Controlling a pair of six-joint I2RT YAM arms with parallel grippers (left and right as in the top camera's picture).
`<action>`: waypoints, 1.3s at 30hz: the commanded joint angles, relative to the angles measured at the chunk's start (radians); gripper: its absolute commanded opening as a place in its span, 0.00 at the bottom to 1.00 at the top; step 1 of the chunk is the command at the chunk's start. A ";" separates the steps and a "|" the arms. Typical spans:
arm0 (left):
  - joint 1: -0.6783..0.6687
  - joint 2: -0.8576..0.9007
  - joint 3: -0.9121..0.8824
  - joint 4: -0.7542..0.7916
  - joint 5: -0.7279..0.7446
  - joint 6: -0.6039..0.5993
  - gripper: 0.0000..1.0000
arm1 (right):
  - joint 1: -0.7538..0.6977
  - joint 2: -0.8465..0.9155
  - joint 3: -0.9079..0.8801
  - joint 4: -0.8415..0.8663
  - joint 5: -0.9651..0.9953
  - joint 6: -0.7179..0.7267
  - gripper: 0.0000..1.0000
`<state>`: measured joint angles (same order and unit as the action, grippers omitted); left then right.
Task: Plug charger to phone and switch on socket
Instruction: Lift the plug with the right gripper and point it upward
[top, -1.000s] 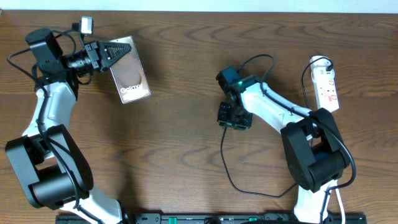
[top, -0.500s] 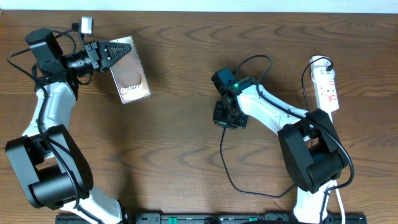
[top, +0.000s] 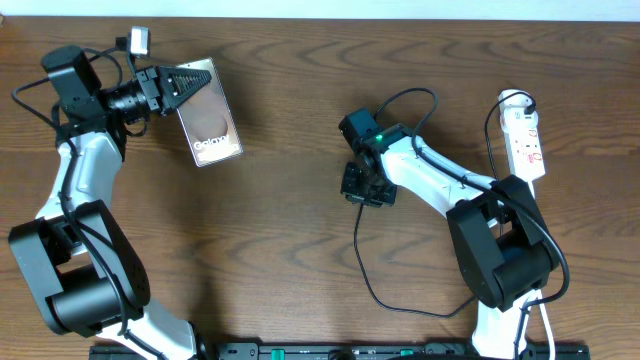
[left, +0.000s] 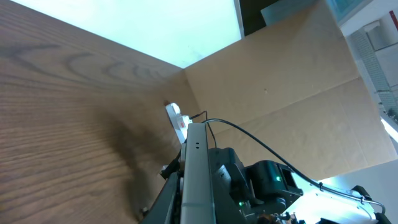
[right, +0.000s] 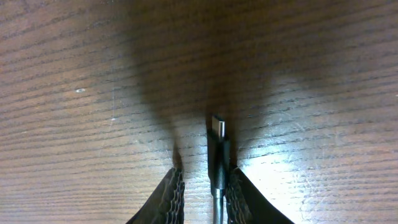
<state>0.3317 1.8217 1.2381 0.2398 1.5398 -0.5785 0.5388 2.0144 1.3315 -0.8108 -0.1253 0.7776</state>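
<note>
The table (top: 300, 250) is dark brown wood with a bold wavy grain, matt and finely scratched in the right wrist view. The phone (top: 212, 125) is a flat brown-grey slab with a faint sheen and white "Galaxy" lettering, over the left side of the table toward its far edge. The left gripper (top: 185, 82), black with saw-toothed inner faces, is clamped on the phone's upper end. The charger (right: 218, 149) is a thin black cable ending in a small flat plug with a pale metal tip. That plug sits between the ribbed black fingers (right: 176, 196) of the right gripper (top: 363, 188) near the table's middle, the jaws drawn in narrow but not yet holding it. The socket (top: 525, 130), a white rounded plastic strip with red marks, lies at the right edge, well apart from both. In the left wrist view the phone shows only edge-on as a grey bar, its lower end cut off. It is held up clear of the wood. From overhead the right gripper's body hides the plug. The left arm reaches away with its wrist bent rightward. The right arm stretches left, wrist turned down at the table.
</note>
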 joint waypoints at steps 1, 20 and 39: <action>0.003 -0.011 0.009 0.002 0.032 0.002 0.08 | 0.003 0.017 -0.010 0.009 0.050 0.003 0.21; 0.003 -0.011 0.009 0.002 0.032 0.002 0.08 | 0.006 0.017 -0.010 0.010 0.085 0.004 0.12; 0.003 -0.011 0.009 0.002 0.032 0.002 0.07 | 0.010 0.017 -0.010 -0.119 0.010 0.029 0.01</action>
<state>0.3317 1.8217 1.2381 0.2390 1.5402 -0.5785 0.5392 2.0144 1.3315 -0.8986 -0.1051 0.7815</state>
